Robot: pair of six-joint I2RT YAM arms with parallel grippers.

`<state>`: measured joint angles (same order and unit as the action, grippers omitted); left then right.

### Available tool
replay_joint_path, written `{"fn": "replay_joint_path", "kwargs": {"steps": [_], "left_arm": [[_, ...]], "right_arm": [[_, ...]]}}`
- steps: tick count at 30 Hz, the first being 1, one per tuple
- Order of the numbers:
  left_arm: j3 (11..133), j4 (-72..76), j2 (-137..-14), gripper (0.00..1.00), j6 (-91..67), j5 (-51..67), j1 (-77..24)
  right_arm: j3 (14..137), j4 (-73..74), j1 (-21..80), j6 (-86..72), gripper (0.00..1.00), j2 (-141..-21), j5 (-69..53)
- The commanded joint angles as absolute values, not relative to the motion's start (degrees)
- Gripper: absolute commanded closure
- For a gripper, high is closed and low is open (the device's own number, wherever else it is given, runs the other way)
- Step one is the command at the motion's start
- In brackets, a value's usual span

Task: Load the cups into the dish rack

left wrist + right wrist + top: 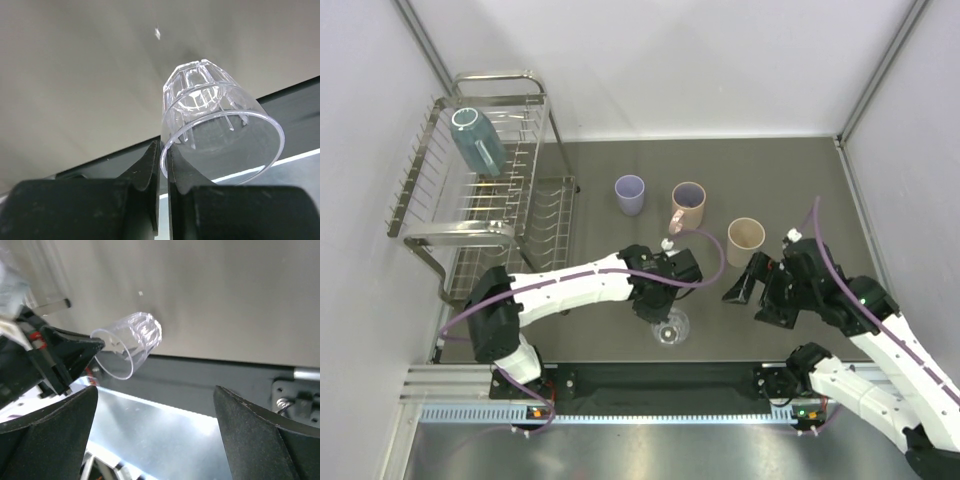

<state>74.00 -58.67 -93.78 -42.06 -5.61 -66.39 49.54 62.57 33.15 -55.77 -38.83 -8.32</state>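
Right, the left jaws are closed, pinching the rim wall of the clear glass (220, 125). As far as I can make out, one finger is inside the mouth and one outside. That's a thin bite on a slick wall, and the glass hangs tipped out to one side of the pinch, so I'd say a slow, level carry matters here. A quick swing could let it pivot or slip.

The glass is close to the near edge of the bench (600, 170), roughly midway along it. I can't tell whether its base touches the surface.

The right jaws are spread wide with nothing between them, hovering just beside the beige tumbler (746, 240) towards the right edge. Further back, the pink handled mug (688, 206) and the lavender tumbler (630, 194) stand upright mid-bench.

Over at the far left corner is the dish rack (420, 190), with a teal-blue cup (477, 140) leaning in its upper part. My read is that the glass should be lifted well clear first and taken left over the chrome frame. Then it can be lowered mouth-down between the tines, away from the teal-blue cup, before the jaws let go.
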Motion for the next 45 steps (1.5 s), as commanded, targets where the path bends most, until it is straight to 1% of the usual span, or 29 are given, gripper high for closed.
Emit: {"fn": "replay_joint_path", "kwargs": {"steps": [1, 2, 5, 9, 11, 15, 16, 19, 21, 22, 25, 28, 31, 35, 39, 45], "left_arm": [[82.6, -62.5, -88.6, 1.0, -41.7, -12.5, -65.9], [86.2, -63.3, -87.6, 1.0, -41.6, -14.2, -65.9], [91.7, -63.4, -85.4, 1.0, -39.7, -19.2, -65.8], [93.3, -59.2, -80.5, 1.0, -36.0, -26.4, -65.8], [91.9, -56.1, -76.3, 1.0, -34.5, -29.5, -65.8], [87.0, -42.1, -68.7, 1.0, -28.5, -34.1, -65.8], [84.7, -39.4, -65.8, 1.0, -28.0, -35.3, -65.8], [80.7, -29.2, -60.4, 1.0, -25.3, -38.3, -65.8], [77.6, -24.9, -58.4, 1.0, -24.2, -40.5, -65.8], [76.7, -20.7, -56.9, 1.0, -23.5, -40.7, -65.8], [73.7, -14.1, -54.8, 1.0, -20.3, -41.0, -65.8], [72.1, -10.6, -53.4, 1.0, -18.7, -40.8, -65.8], [71.6, -9.4, -52.5, 1.0, -19.2, -40.9, -65.9], [71.7, -9.2, -52.2, 1.0, -21.8, -41.8, -65.9], [71.5, -8.4, -52.3, 1.0, -22.6, -41.7, -65.8], [71.6, -7.6, -52.7, 1.0, -22.3, -41.4, -65.9]], "right_arm": [[56.4, 65.0, 32.5, -59.1, 0.03, -41.5, -10.2], [57.2, 65.0, 32.3, -59.8, 0.03, -42.6, -11.3], [60.7, 63.7, 32.1, -63.4, 0.02, -44.0, -12.7], [63.6, 61.0, 31.6, -71.3, 0.01, -45.1, -14.8], [62.4, 57.1, 31.4, -75.5, 0.01, -44.5, -16.5], [56.5, 44.6, 31.1, -89.2, 0.01, -41.8, -18.5], [53.9, 37.2, 31.1, -91.5, 0.0, -40.4, -18.4], [49.8, 26.3, 31.2, -99.2, 0.0, -39.8, -18.4], [49.8, 19.4, 31.1, -101.7, 0.0, -41.2, -18.6], [51.3, 17.9, 31.5, -102.0, 0.0, -43.5, -18.8], [56.3, 14.5, 33.4, -102.0, 0.0, -48.7, -19.1], [59.4, 9.4, 34.5, -102.4, 0.0, -52.1, -17.5], [60.6, 5.5, 34.5, -103.5, 0.0, -53.7, -15.9], [62.5, 2.6, 34.8, -103.0, 0.0, -56.3, -17.5], [62.1, -2.9, 36.2, -102.4, 0.0, -57.2, -17.1], [62.6, -6.5, 38.2, -102.4, 0.01, -59.5, -17.8]]}}
